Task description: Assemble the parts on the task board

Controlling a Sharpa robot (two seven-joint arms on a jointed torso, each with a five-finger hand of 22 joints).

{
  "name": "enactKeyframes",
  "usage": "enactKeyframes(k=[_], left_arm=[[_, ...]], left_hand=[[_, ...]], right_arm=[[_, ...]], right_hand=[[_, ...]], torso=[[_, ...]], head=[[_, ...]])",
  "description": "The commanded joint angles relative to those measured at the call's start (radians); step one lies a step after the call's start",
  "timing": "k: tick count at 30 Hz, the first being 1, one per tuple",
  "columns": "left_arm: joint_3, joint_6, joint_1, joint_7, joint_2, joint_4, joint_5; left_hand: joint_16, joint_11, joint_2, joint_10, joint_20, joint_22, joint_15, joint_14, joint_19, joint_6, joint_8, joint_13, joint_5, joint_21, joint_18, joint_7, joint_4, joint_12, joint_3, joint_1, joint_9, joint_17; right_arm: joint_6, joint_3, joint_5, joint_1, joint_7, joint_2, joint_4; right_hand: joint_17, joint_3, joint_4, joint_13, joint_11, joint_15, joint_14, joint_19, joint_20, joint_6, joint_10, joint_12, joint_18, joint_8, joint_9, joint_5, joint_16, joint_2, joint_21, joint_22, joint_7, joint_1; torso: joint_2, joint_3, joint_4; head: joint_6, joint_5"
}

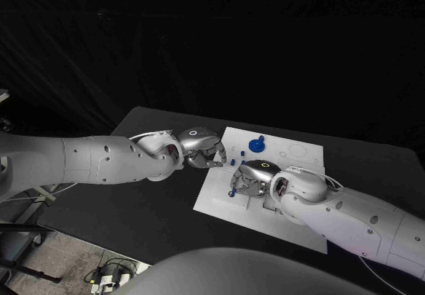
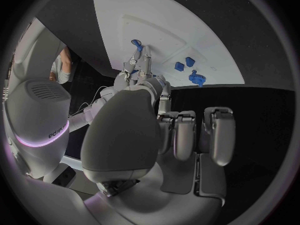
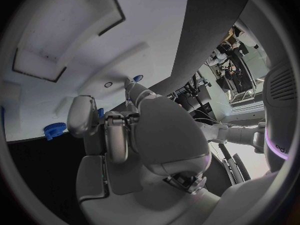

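Task board (image 1: 296, 153) lying mid-counter (image 1: 132, 209), white, with shallow recesses. Blue gear (image 1: 256, 145) sitting on far part of board; three small blue parts (image 1: 237, 161) standing near its left edge; another blue part (image 1: 232, 193) under right hand (image 1: 254, 176). Left hand (image 1: 202, 149) hovering at board's left edge, fingers (image 2: 215, 135) curling inward, holding nothing. Right hand over board, fingers (image 3: 84, 116) curling down; possibly pinching blue part, cannot tell.

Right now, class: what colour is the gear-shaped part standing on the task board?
Blue. The gear-shaped part shows best in the head view, on the white task board.
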Motion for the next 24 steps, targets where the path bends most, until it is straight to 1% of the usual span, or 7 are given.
enactKeyframes(k=[1, 10, 11, 13, 15, 16, 24], left_arm=[[0.0, 0.017, 0.0, -0.004, 0.002, 0.001, 0.009], [0.0, 0.025, 0.0, -0.005, 0.003, -0.001, 0.01], [0.0, 0.025, 0.0, -0.005, 0.003, -0.001, 0.01], [0.0, 0.027, 0.0, -0.005, 0.004, -0.001, 0.01], [0.0, 0.027, -0.001, -0.005, 0.004, -0.002, 0.01], [0.0, 0.028, -0.001, -0.005, 0.004, -0.002, 0.01], [0.0, 0.031, -0.001, -0.006, 0.005, -0.002, 0.011]], left_hand=[[0.002, 0.006, 0.008, 0.106, 0.007, 0.263, 0.008, 0.105, 0.108, 0.006, -0.004, 0.263, 0.006, 0.002, -0.008, 0.001, -0.002, 0.002, 0.006, 0.002, -0.002, 0.263], [0.002, 0.006, 0.008, 0.106, 0.007, 0.263, 0.008, 0.105, 0.108, 0.006, -0.004, 0.263, 0.006, 0.002, -0.008, 0.001, -0.002, 0.002, 0.007, 0.002, -0.002, 0.263], [0.002, 0.006, 0.008, 0.106, 0.007, 0.263, 0.008, 0.105, 0.108, 0.006, -0.004, 0.263, 0.006, 0.002, -0.008, 0.001, -0.002, 0.002, 0.007, 0.002, -0.002, 0.263], [0.002, 0.006, 0.008, 0.106, 0.007, 0.263, 0.008, 0.105, 0.108, 0.006, -0.004, 0.263, 0.006, 0.002, -0.008, 0.001, -0.002, 0.002, 0.007, 0.002, -0.002, 0.263], [0.002, 0.006, 0.008, 0.106, 0.007, 0.263, 0.008, 0.105, 0.108, 0.006, -0.004, 0.263, 0.006, 0.002, -0.008, 0.001, -0.002, 0.002, 0.007, 0.002, -0.002, 0.263], [0.002, 0.006, 0.008, 0.106, 0.007, 0.263, 0.008, 0.105, 0.108, 0.006, -0.004, 0.263, 0.006, 0.002, -0.008, 0.001, -0.002, 0.002, 0.007, 0.002, -0.002, 0.263], [0.002, 0.006, 0.009, 0.106, 0.007, 0.263, 0.008, 0.105, 0.108, 0.005, -0.005, 0.263, 0.007, 0.002, -0.008, 0.001, -0.002, 0.002, 0.009, 0.003, -0.002, 0.263]], right_arm=[[0.029, -0.005, -0.005, -0.007, -0.003, -0.001, -0.003], [0.03, -0.005, -0.001, -0.009, 0.001, -0.002, -0.002], [0.03, -0.005, 0.0, -0.009, 0.001, -0.002, -0.002], [0.032, -0.005, 0.0, -0.01, 0.0, -0.002, -0.002], [0.034, -0.005, 0.001, -0.01, -0.002, -0.002, -0.002], [0.035, -0.005, 0.001, -0.01, -0.002, -0.002, -0.002], [0.037, -0.005, 0.001, -0.01, 0.0, 0.001, -0.004]], right_hand=[[0.263, -0.012, 0.001, 0.233, 0.003, 0.006, 0.108, -0.006, -0.001, 0.009, 0.111, 0.002, 0.011, 0.008, 0.01, -0.006, 0.003, -0.004, -0.006, 0.147, -0.001, -0.011], [0.263, -0.038, 0.005, 0.233, 0.003, 0.006, 0.108, -0.009, -0.001, -0.002, 0.111, 0.002, 0.012, 0.019, 0.037, -0.006, 0.003, -0.014, -0.012, 0.145, -0.004, -0.019], [0.263, -0.042, 0.006, 0.233, 0.003, 0.006, 0.108, -0.01, -0.001, -0.014, 0.111, 0.002, 0.012, 0.014, 0.039, -0.006, 0.003, -0.016, -0.013, 0.145, -0.003, -0.019], [0.263, -0.049, 0.006, 0.233, 0.003, 0.007, 0.108, -0.011, -0.001, -0.057, 0.111, 0.002, 0.012, -0.007, 0.036, -0.006, 0.003, -0.021, -0.016, 0.144, -0.003, -0.017], [0.263, -0.052, 0.007, 0.233, 0.003, 0.008, 0.108, -0.025, 0.0, -0.122, 0.111, 0.002, 0.016, -0.047, 0.02, -0.005, 0.003, -0.025, -0.034, 0.139, -0.009, -0.012], [0.263, -0.053, 0.009, 0.233, 0.003, 0.008, 0.108, -0.031, 0.0, -0.134, 0.111, 0.002, 0.018, -0.057, 0.015, -0.005, 0.003, -0.026, -0.042, 0.137, -0.013, -0.01], [0.263, -0.056, 0.015, 0.233, 0.003, 0.008, 0.108, -0.041, 0.001, -0.136, 0.111, 0.002, 0.02, -0.063, 0.011, -0.005, 0.003, -0.026, -0.056, 0.133, -0.016, -0.013]], torso=[[0.0, 0.0003, 0.0], [0.0, -0.0001, -0.0002], [0.0, -0.0001, -0.0003], [0.0, -0.0001, -0.0003], [0.0, -0.0002, -0.0009], [0.0, -0.0002, -0.0011], [0.0, 0.0002, -0.0002]], head=[[0.0, 0.001], [0.0, 0.003], [0.0, 0.003], [0.0, 0.003], [0.0, 0.004], [0.0, 0.004], [0.0, 0.003]])
